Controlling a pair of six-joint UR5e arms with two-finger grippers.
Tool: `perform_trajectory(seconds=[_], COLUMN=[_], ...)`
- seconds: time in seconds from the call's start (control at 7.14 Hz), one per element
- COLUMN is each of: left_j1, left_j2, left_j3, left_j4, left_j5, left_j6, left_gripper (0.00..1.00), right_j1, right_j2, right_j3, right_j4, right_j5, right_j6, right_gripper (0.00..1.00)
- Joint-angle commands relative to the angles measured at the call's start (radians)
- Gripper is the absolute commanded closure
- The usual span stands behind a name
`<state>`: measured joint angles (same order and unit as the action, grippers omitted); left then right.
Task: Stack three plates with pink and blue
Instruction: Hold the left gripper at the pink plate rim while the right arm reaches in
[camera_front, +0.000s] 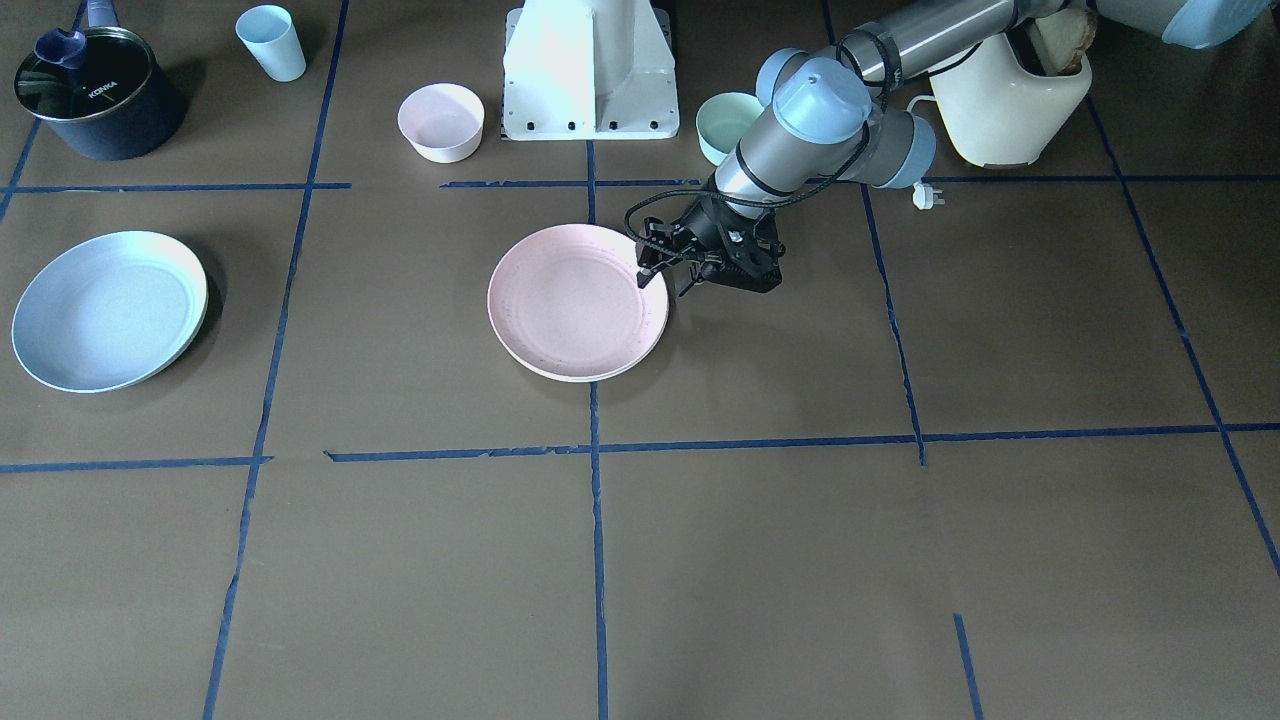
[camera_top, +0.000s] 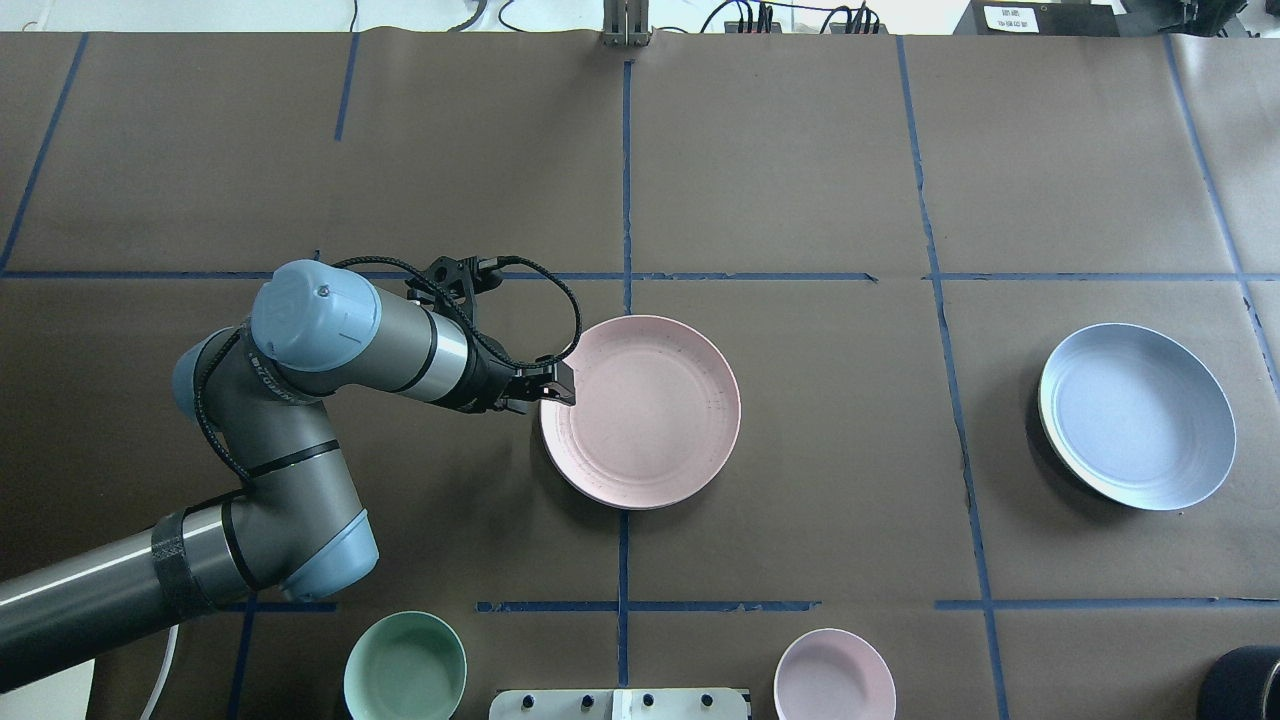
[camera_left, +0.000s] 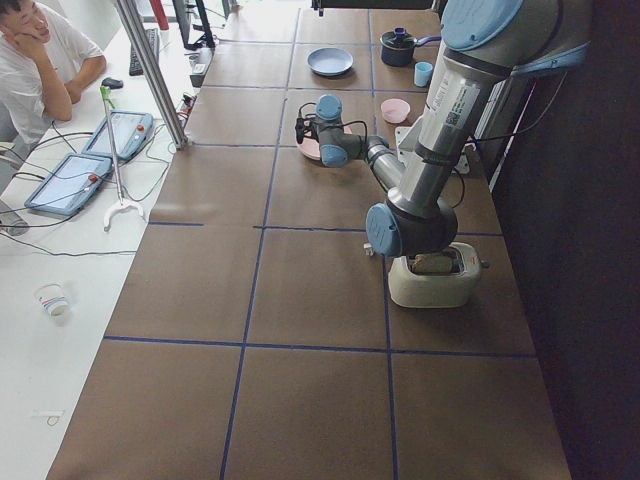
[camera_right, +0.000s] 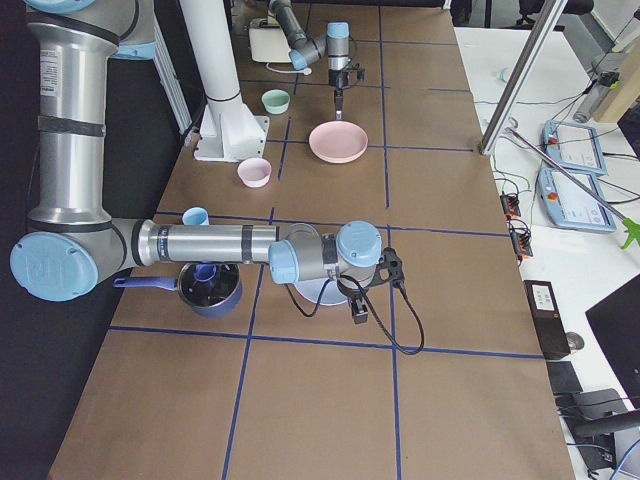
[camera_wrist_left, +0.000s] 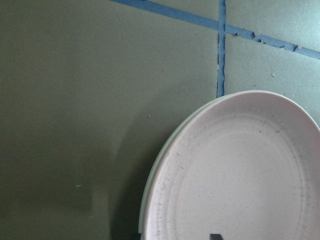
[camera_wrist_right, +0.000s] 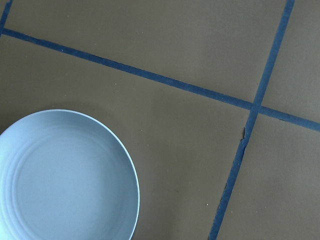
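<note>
The pale pink plate lies at the table's middle. A cream-white rim shows just under its edge, so it seems to rest on the cream-white plate. My left gripper is low at the pink plate's rim on the robot's left side. It is open, with one fingertip outside the rim and one over the plate. The pale blue plate lies alone far to the robot's right. My right gripper hovers beside it; I cannot tell whether it is open or shut.
Near the robot base stand a small pink bowl and a mint bowl. A light blue cup and a dark pot are at one back corner, and a cream toaster at the other.
</note>
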<state>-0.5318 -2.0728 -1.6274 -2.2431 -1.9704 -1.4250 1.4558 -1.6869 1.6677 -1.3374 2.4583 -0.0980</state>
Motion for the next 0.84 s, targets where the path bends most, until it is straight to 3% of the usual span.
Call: perform_trajectory(seconds=[0.0,0.14,0.28,0.42,0.56,0.7], left_j1=[-0.014,-0.02,-0.02,-0.02,-0.022,-0.02], left_j2=[0.007,0.008,0.008,0.011,0.011,0.011], left_j3=[-0.032,-0.049,-0.051,-0.051,-0.051,-0.051], left_j4=[-0.001,-0.001,-0.001,-0.001,0.0,-0.001], left_j5=[0.001,0.002,0.002,0.002,0.002,0.002], left_j6=[-0.003,-0.005,-0.005,-0.005,-0.005,-0.005], left_gripper=[0.12,0.11,0.11,0.11,0.1,0.1], right_j1=[-0.082,-0.11,-0.141,-0.172,-0.213,-0.257], right_j2=[-0.017,-0.025,-0.025,-0.025,-0.022,-0.022], right_j3=[-0.008,-0.014,-0.085,-0.199,-0.242,-0.246], right_j4=[0.026,0.07,0.18,0.401,0.59,0.645], right_j5=[-0.037,-0.059,-0.067,-0.067,-0.071,-0.093], right_j6=[0.006,0.023,0.114,0.223,0.43,0.53], right_gripper=[0.0,0.0,0.0,0.0,0.0,0.01])
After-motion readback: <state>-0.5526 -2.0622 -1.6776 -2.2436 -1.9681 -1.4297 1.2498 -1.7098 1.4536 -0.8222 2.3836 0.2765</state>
